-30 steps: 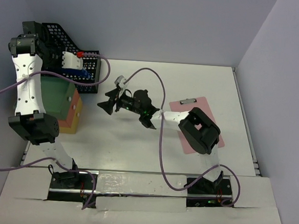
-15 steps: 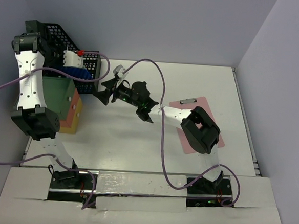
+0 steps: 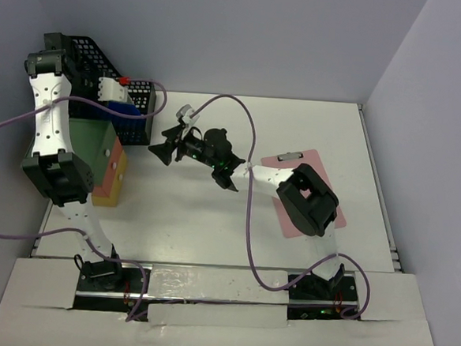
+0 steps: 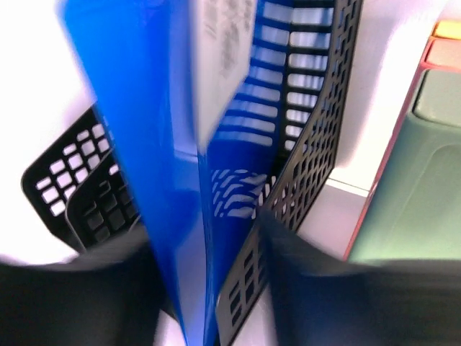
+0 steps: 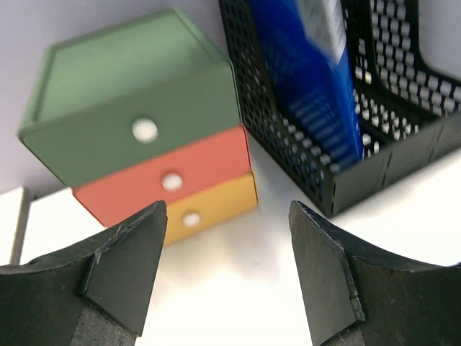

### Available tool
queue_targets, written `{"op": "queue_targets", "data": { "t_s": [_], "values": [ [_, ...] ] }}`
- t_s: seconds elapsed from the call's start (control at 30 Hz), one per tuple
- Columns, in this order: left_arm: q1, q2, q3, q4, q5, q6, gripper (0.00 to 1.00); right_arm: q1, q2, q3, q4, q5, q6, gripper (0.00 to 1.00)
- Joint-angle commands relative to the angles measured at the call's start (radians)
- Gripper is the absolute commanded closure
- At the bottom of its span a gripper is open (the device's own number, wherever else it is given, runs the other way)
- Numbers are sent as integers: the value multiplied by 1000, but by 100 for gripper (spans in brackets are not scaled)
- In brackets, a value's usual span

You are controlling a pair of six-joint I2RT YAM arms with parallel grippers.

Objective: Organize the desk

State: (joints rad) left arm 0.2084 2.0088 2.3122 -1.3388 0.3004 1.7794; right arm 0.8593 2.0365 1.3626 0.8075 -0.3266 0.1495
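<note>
Lavender walls on three sides, white desk (image 3: 179,225) filled most of the top view. Black mesh file rack (image 3: 85,52) sat at upper left against the back wall, blue folder (image 3: 128,112) upright inside it. Drawer unit (image 3: 97,152) (green over red over yellow) stood just in front of the rack at the left edge. Pink clipboard (image 3: 302,161) lay flat right of center, partly under the right arm.

Left gripper (image 3: 117,102) was over the rack, jaws parted with the folder between them. Wrist view was blurred, so couldn't confirm contact. Right gripper (image 3: 166,151) was mid-frame, pointed at the rack and drawers, jaws wide apart and holding nothing.
</note>
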Motion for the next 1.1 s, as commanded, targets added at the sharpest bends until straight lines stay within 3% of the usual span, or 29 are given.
{"op": "queue_targets", "data": {
  "t_s": [0.0,0.1,0.3,0.4,0.53,0.63,0.73,0.83,0.97,1.07],
  "values": [
    [11,-107,-34,105,65,-38,22,-9,-44,-49,36,33,-9,25],
    [9,-153,-68,167,103,-63,2,-16,-84,-77,36,53,5,25],
    [11,-279,-125,300,187,-189,1,-49,-231,-168,-74,126,56,24],
    [14,-394,-279,504,275,-330,1,-112,-356,-146,-348,192,146,24],
    [14,-613,-495,809,361,-589,1,-224,-472,-95,-909,377,187,24],
    [12,-725,-610,942,383,-850,1,-397,-568,-165,-1100,378,228,24],
    [11,-802,-660,947,377,-1078,1,-601,-627,-232,-1190,277,256,24],
    [8,-837,-678,862,367,-1248,1,-802,-574,-211,-1247,203,249,24],
    [-20,-835,-683,669,359,-1332,1,-852,-424,-68,-1311,219,236,29],
    [-44,-843,-733,601,324,-1353,1,-852,-295,83,-1367,314,258,31]
  ]
}}
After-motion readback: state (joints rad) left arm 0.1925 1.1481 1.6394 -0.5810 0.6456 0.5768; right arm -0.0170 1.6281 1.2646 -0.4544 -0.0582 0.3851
